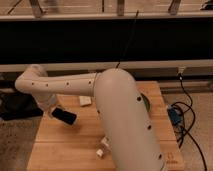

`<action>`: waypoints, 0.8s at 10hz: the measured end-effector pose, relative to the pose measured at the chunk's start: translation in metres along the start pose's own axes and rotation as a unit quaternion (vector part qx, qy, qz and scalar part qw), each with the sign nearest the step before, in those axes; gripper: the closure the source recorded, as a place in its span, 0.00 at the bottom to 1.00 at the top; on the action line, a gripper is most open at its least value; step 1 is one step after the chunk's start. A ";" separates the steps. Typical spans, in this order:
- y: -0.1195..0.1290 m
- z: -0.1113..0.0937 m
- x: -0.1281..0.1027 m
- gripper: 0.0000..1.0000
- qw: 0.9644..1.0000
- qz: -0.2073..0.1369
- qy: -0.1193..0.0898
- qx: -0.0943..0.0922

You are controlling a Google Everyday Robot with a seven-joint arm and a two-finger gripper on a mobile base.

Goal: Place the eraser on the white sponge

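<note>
Your gripper [58, 113], hanging at nine o'clock over the table [60, 150], is clamping the eraser [68, 118], which I judge is risking tipping off the shorter white sponge [85, 101] lying at its one o'clock.

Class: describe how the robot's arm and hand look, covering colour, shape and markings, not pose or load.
The arm is off-white, built of thick rounded tubes with a bulbous link nearest the camera, and dotted with small dark holes. The hand, over the left side of the table, looks equally pale; its finer detail cannot be made out. No cable shows on the arm.
</note>
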 end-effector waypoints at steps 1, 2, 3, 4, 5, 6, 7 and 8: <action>0.009 -0.001 0.005 1.00 1.000 0.012 0.001 -0.003; 0.019 -0.001 0.011 1.00 1.000 0.025 0.003 -0.007; 0.028 -0.003 0.015 1.00 0.999 0.035 0.004 -0.009; 0.040 -0.006 0.021 1.00 0.999 0.049 0.007 -0.012; 0.052 -0.010 0.027 1.00 0.998 0.062 0.009 -0.014; 0.062 -0.012 0.030 1.00 0.997 0.072 0.009 -0.014; 0.072 -0.013 0.034 1.00 0.996 0.082 0.009 -0.014; 0.085 -0.012 0.039 1.00 0.995 0.095 0.009 -0.012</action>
